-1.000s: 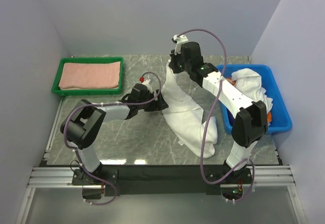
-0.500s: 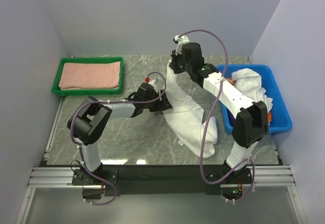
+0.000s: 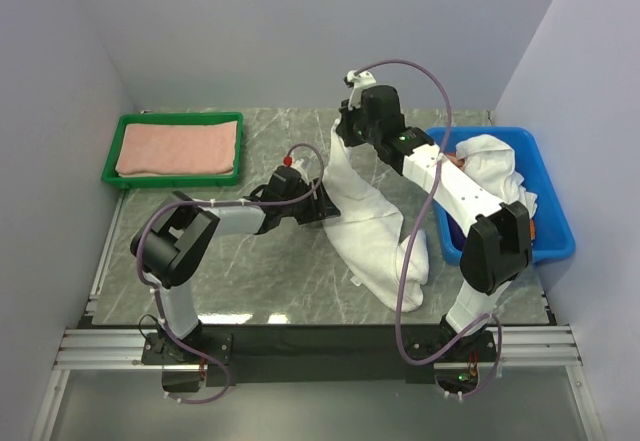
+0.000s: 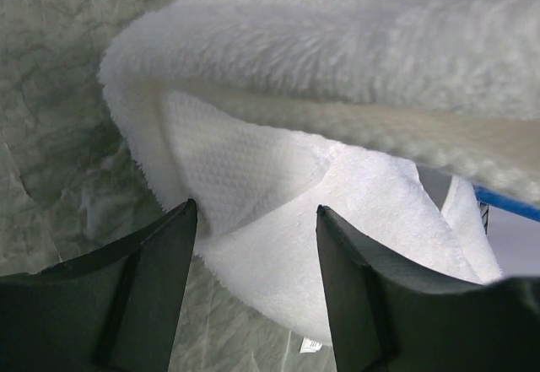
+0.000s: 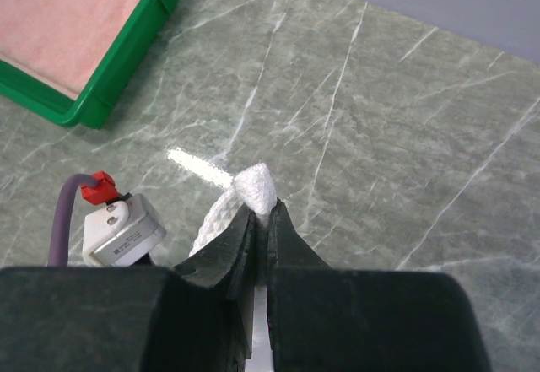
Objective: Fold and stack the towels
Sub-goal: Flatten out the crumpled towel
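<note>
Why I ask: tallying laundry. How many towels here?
3: a pink towel in the green tray, a white towel on the table, a second white towel in the blue bin; more may hide beneath.

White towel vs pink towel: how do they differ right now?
Pose: the pink towel lies folded flat; the white towel is unfolded, one corner lifted, the rest crumpled.
Place: the pink towel sits in the green tray, the white towel on the table.
Handling: the right gripper is shut on the white towel's corner, the left gripper open around its edge; nothing touches the pink towel.
Both are towels.
</note>
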Action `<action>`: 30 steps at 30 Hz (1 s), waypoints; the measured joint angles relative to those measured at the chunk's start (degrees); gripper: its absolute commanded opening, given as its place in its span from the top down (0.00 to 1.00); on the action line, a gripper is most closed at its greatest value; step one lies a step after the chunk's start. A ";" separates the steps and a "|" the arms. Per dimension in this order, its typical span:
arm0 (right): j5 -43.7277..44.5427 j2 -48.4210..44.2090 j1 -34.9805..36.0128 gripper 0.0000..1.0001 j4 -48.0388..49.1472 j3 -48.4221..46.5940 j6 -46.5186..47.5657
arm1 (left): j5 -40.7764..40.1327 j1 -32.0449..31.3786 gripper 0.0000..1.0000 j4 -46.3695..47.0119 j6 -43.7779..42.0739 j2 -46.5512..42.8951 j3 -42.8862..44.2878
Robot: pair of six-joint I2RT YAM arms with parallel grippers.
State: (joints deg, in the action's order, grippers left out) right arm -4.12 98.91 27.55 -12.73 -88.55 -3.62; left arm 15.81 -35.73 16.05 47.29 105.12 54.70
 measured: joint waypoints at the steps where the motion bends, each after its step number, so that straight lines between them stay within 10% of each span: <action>1: 0.00 -0.11 -0.02 1.00 0.00 0.22 0.00 | -0.02 0.00 0.35 0.07 0.50 -0.07 -0.20; 30: 0.00 -2.14 -0.22 1.00 1.16 3.85 -1.03 | 3.06 1.57 0.47 11.10 17.51 3.13 -4.92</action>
State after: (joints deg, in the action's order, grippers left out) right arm -4.12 96.77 27.33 -11.57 -84.71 -4.64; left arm 18.87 -34.15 27.16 64.79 108.25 49.78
